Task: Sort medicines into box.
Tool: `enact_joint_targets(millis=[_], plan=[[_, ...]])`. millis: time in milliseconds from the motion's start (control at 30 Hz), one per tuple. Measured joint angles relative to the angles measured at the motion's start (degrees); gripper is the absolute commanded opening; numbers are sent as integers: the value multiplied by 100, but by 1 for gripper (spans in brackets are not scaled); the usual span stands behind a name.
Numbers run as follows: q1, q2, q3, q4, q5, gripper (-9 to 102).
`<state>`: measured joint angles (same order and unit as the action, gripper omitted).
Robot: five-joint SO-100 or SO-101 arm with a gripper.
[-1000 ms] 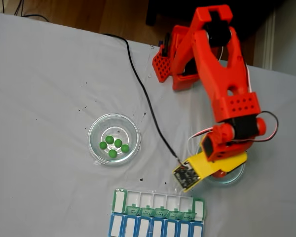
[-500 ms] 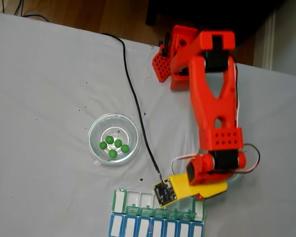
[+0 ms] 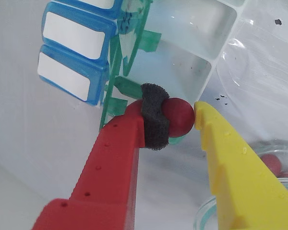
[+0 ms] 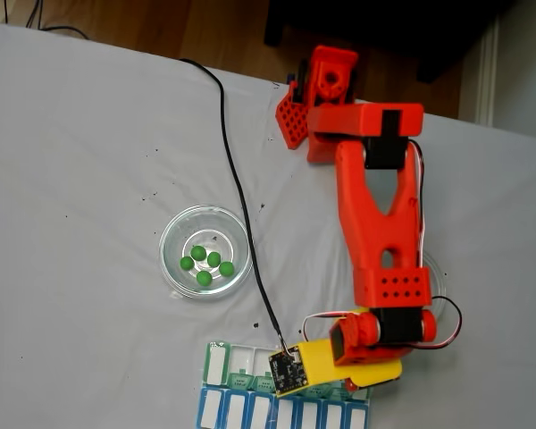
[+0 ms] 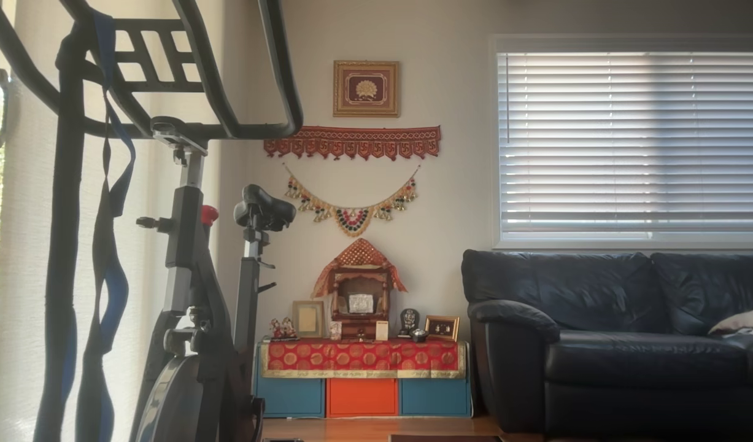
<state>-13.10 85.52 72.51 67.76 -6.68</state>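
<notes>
In the fixed view we see, at the left, a round clear glass dish (image 4: 205,251) with five glossy green balls (image 4: 206,264) inside, resting on the pale grey surface (image 4: 80,179). Lower down lies the pill organizer: its blue row (image 4: 241,411) is cut off by the bottom edge, and the yellow wrist part covers the right half of the green row. A second glass dish (image 4: 435,271) is mostly hidden behind the orange-red arm (image 4: 375,214).

In the wrist view, the blue lids (image 3: 72,57) with white labels are at the left, then green lid tabs and open, translucent compartments (image 3: 192,43). The fingers (image 3: 177,122) are narrow and hold one glossy dark red ball (image 3: 178,116) between a black foam pad (image 3: 153,117) on the red finger and the toothed yellow finger, just over a compartment. We cannot tell which day. At the lower right, more red balls (image 3: 273,163) are blurred inside a dish rim.
</notes>
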Motion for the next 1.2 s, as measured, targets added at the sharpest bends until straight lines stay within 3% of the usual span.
enact_joint_targets(millis=[1200], plan=[[53,-422,-343,-88,-202,1]])
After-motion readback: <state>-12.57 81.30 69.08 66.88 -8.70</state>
